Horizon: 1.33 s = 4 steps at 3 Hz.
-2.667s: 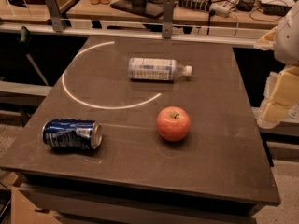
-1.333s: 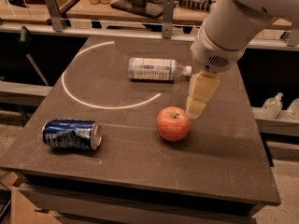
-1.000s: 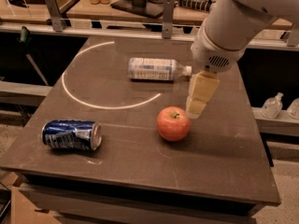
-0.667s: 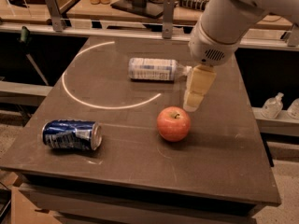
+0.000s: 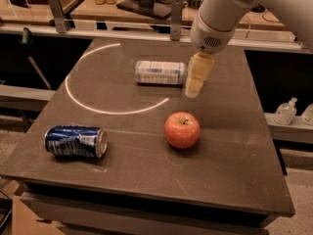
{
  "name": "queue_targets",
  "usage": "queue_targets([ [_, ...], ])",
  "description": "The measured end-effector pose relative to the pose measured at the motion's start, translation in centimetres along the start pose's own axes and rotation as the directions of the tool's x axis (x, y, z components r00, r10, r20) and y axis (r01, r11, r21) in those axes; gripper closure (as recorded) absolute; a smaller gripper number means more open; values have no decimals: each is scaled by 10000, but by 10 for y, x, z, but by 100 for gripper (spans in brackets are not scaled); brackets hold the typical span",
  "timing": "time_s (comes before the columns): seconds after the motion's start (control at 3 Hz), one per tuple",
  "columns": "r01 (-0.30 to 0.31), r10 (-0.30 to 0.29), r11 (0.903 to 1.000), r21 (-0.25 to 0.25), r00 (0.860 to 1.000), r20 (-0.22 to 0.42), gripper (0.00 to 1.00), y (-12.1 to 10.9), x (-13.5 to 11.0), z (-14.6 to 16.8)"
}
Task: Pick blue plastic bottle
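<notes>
1. Approach looks to be the step in hand: the gripper (image 5: 194, 84) hangs just beyond the apple (image 5: 182, 129), over the nearest end of the blue plastic bottle (image 5: 160, 72), and no grasp is made yet.
2. The bottle lies on its side on the table (image 5: 234, 151), behind the apple; the blue can (image 5: 76, 141) lies well apart from the apple.
3. Whether the claw is spread or pressed together cannot be told.
4. Next, I judge, it must centre over the bottle's body, align across it and descend, clear of the apple.
</notes>
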<state>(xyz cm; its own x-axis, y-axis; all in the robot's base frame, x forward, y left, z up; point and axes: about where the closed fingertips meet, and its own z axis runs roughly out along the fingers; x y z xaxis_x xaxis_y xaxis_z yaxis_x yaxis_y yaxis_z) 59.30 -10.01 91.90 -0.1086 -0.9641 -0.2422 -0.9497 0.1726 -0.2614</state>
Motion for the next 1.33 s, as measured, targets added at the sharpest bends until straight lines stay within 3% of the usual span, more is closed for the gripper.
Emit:
queue_targets([
  [0.67,-372,427,9974,-609,9949,911,0,-38,-24,51],
  [1.0,-320,411,9952,-922,9943,982,0,-44,-32,82],
  [1.33,-214,334,9933,-1134,9939,1054,18,-49,-39,102],
])
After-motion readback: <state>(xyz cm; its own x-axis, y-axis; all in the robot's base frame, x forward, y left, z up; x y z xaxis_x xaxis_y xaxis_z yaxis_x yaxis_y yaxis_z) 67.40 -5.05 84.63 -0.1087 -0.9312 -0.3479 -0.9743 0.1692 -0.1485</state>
